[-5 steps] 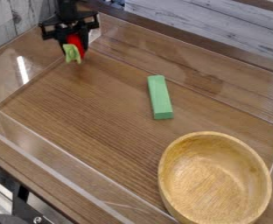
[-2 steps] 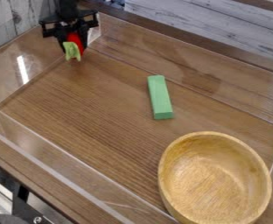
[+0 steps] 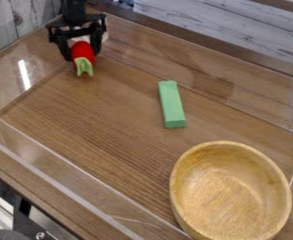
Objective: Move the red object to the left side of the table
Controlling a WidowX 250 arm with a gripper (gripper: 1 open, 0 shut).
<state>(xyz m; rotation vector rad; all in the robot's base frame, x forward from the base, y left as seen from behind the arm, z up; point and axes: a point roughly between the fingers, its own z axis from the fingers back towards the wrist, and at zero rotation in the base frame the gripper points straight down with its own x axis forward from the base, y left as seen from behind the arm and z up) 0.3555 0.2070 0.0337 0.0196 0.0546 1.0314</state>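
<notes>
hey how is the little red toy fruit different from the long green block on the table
The small rounded red toy fruit is red with a light-green leafy end; the long green rectangular block is one plain green. The fruit is short and rounded, the block long, flat and straight-edged. The fruit is held above the table's far left corner, in the gripper; the block lies near the middle with nothing over it. Only the block rests on the brown wood-grain tabletop.

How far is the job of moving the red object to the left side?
Nearly done: the red object is held above the table at its left side, far from the green block. The gripper is closed on it. Left: setting it down, letting go and lifting the arm away.
</notes>
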